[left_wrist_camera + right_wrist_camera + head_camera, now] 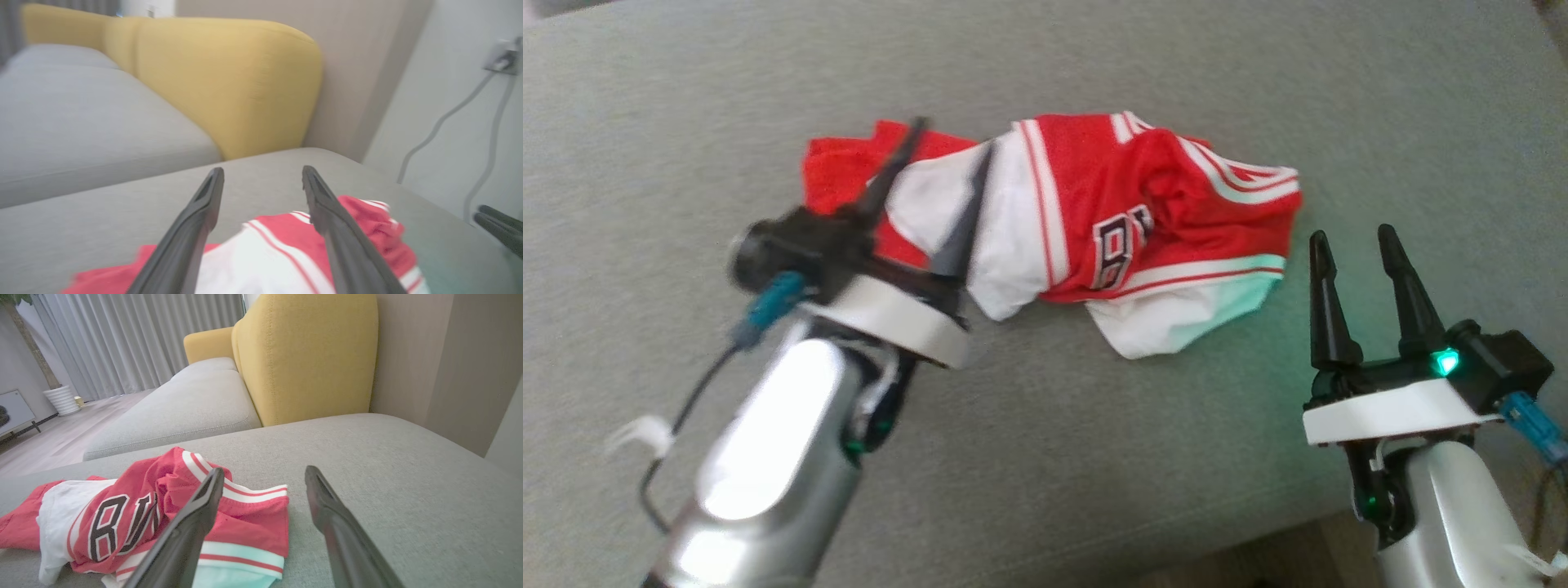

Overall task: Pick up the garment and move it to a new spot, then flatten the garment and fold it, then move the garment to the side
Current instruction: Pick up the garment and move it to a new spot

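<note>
The crumpled red-and-white mesh garment [1143,196] lies on a grey woven sofa cushion [1045,457]. Over the garment's left end the dark, tapered left gripper [954,136] gapes empty. The right gripper [1354,234] gapes empty beside its right edge.

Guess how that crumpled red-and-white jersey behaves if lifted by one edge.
Probably floppy: the red-and-white fabric jersey lies bunched in soft folds, so it should drape. Pushed, it may bunch on the grey upholstered cushion rather than slide.

Soft daylight; left pincer [956,135] motion-blurred; green glow [1447,361] beside right pincer [1354,234].
</note>
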Robot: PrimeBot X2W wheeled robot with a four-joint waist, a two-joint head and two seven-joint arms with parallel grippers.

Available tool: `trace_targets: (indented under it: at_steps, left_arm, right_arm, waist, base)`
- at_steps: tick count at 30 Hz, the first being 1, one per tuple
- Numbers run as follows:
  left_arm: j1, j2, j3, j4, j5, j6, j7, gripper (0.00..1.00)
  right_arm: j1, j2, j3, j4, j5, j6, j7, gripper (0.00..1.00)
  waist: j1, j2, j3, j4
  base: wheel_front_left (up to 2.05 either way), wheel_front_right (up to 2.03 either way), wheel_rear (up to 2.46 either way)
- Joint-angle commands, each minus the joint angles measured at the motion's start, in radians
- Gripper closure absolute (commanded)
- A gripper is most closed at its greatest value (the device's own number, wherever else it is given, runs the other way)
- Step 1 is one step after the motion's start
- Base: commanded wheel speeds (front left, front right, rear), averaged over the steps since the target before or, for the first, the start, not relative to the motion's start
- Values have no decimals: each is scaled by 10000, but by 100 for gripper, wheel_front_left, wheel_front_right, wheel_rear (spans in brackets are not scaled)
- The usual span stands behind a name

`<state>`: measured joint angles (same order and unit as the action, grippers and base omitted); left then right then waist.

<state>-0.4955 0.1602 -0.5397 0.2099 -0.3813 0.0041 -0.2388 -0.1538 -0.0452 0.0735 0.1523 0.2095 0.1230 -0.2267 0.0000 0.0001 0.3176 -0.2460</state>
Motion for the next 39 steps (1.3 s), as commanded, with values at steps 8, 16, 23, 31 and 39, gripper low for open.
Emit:
trace_targets:
  at_steps: [8,16,23,31,39]
  left_arm:
    - [1015,988,2143,-787,219,1304,-221,0]
    - [2286,1224,3147,-940,385,1457,-227,0]
    - [2934,1144,2901,-787,629,1146,-228,0]
    - [3477,1065,2746,-771,779,1064,-229,0]
    - [4097,939,2792,-807,813,1122,-229,0]
  right_arm:
    - [66,-51,-33,-666,-637,77,508,0]
    - [189,-51,-122,-953,-936,77,939,0]
    - [602,-51,-299,-1081,-1052,77,1213,0]
    - [1026,-51,-295,-1175,-1061,77,1425,0]
    - [1490,-51,-410,-1351,-1088,77,1602,0]
  waist:
    - [0,-1,-817,1486]
    - [0,-1,-1164,2245]
    - [0,-1,-1595,2555]
    - [0,-1,-2031,2571]
    - [0,-1,-2503,2547]
  base:
    - [0,0,0]
    - [0,0,0]
    - [0,0,0]
    - [0,0,0]
    - [0,0,0]
